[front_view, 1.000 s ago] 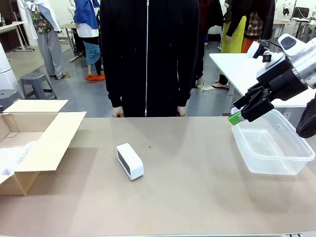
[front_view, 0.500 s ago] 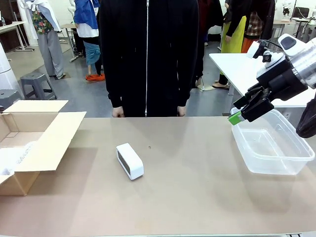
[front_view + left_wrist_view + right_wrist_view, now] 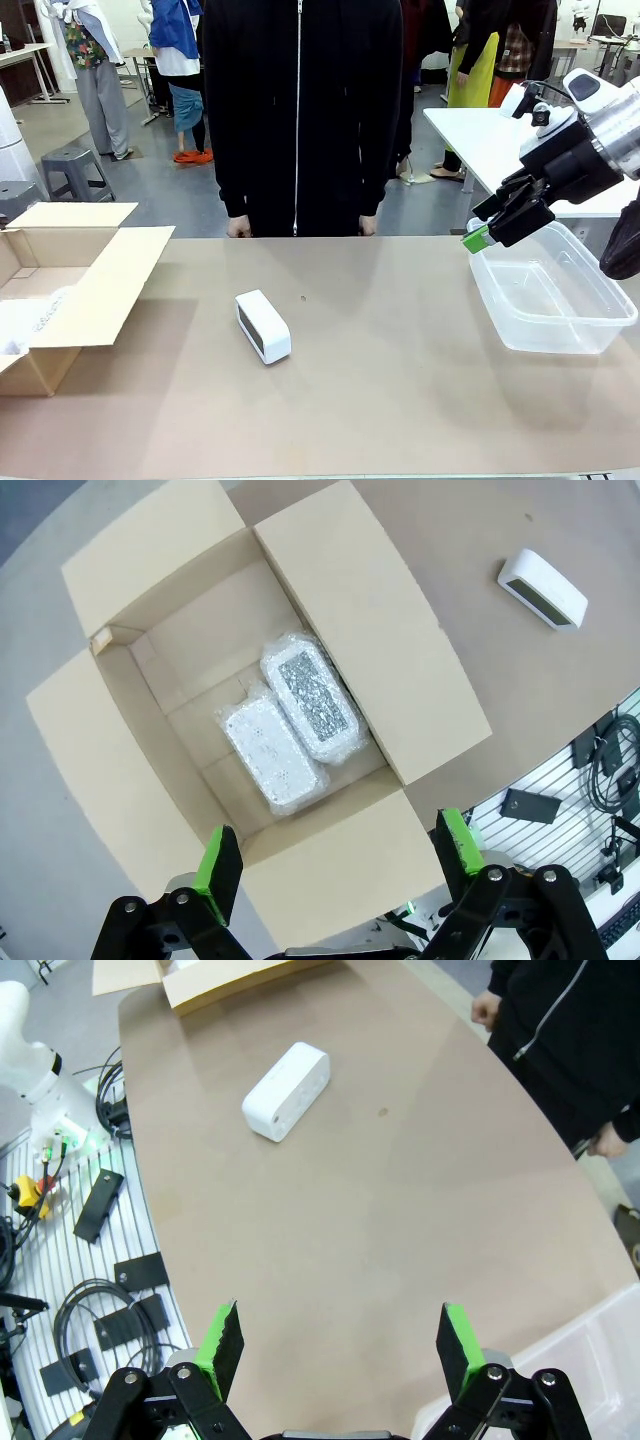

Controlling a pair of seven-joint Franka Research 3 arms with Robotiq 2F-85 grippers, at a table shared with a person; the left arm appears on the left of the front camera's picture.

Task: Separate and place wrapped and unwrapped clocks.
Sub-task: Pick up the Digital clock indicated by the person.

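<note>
Nothing has shifted over the last second: both arms hang as they did, and one clock is left to sort
Two wrapped bundles [image 3: 310, 692] lie side by side, touching, on the floor of the cardboard box [image 3: 370, 630] at the table's left end; the left gripper [image 3: 338, 855] hovers above them, jaws spread wide and empty. The unwrapped clock [image 3: 263, 326] lies alone on the table [image 3: 400, 390], left of centre and well apart from the clear plastic tub [image 3: 555, 347] on the right, which looks empty. The right gripper [image 3: 488, 228] hangs over the tub's far left corner, released and holding nothing. By my reading, moving that clock to the tub is what remains
</note>
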